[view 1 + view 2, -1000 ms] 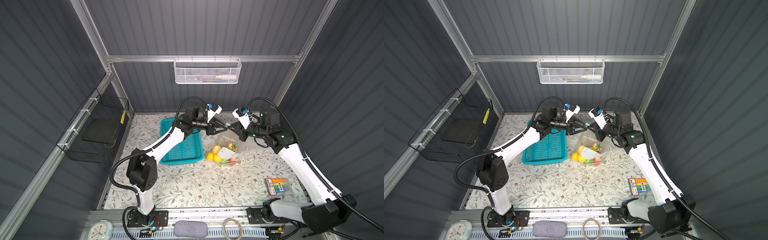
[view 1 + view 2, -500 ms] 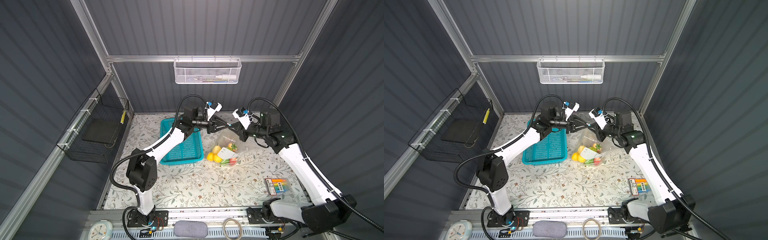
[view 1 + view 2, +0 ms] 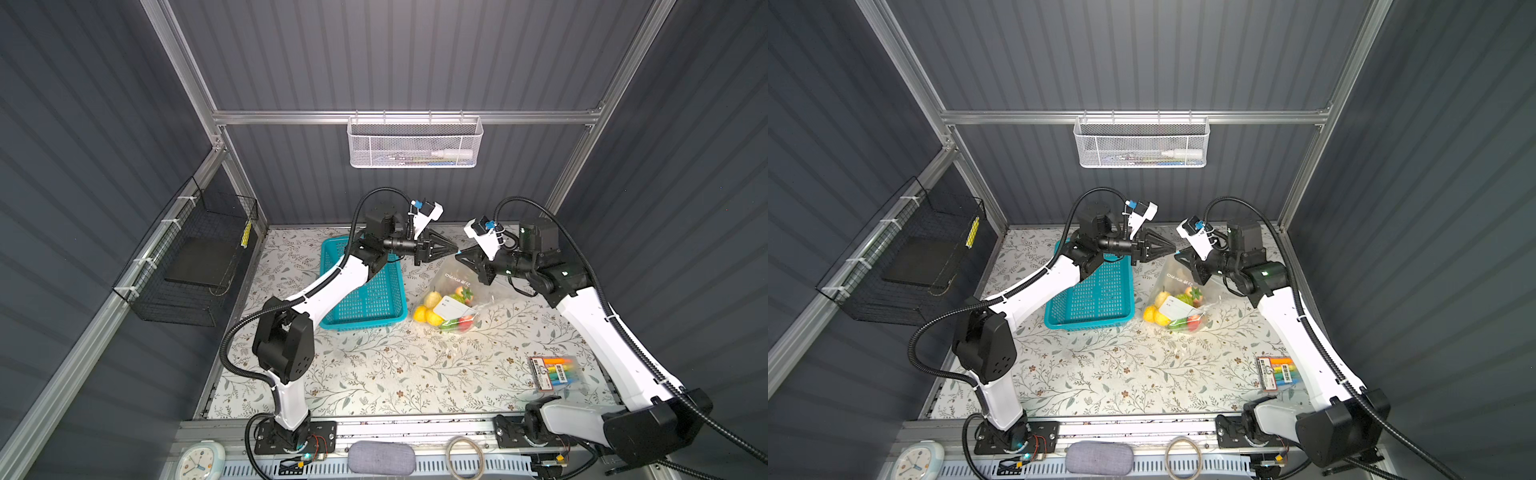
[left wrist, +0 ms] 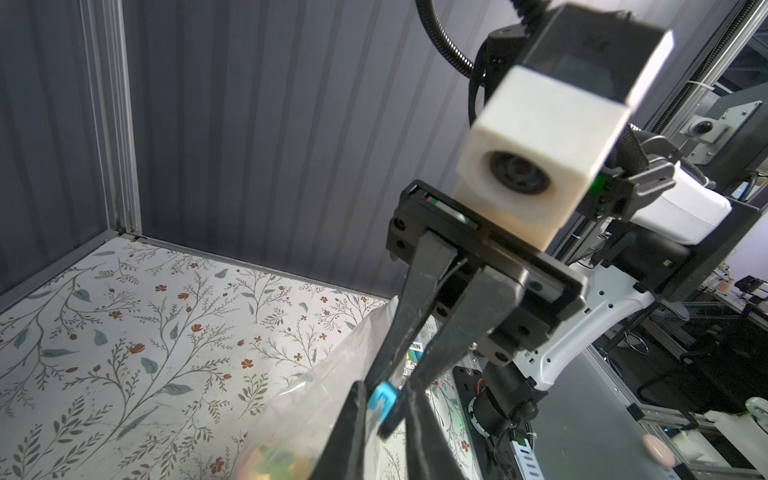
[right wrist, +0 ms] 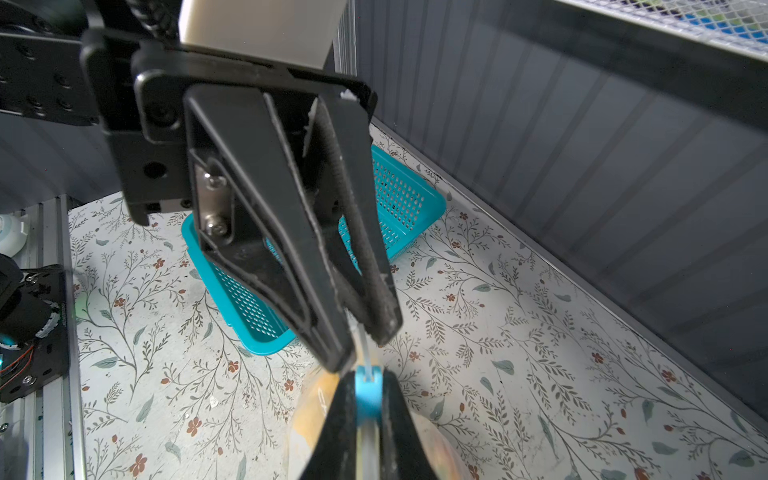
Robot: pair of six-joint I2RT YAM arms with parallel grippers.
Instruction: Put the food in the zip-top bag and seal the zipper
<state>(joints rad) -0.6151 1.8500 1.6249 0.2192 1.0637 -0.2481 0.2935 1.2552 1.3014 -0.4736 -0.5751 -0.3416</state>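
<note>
Zip-top bag [image 3: 446, 282] is lying on counter [image 3: 374, 374] at 3 o'clock of teal basket [image 3: 361, 299], long axis running 12-to-6, food [image 3: 432, 318] sitting at 6 end, mouth pointing to 12 and hanging raised, right pincer [image 5: 368, 380] clenching slider tab [image 4: 382, 401], left pincer [image 5: 361, 351] straddling zipper [image 5: 360, 336], clamped or not I cannot tell.

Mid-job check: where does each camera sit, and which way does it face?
Top views: high at the front, looking down on the table; left arm, right arm show whole.
Left wrist: on the left arm, facing the right gripper; left fingers at the frame edge.
Right wrist: on the right arm, facing the left gripper and teal basket; right fingers show.
Shared: both wrist views show the blue slider tab.
</note>
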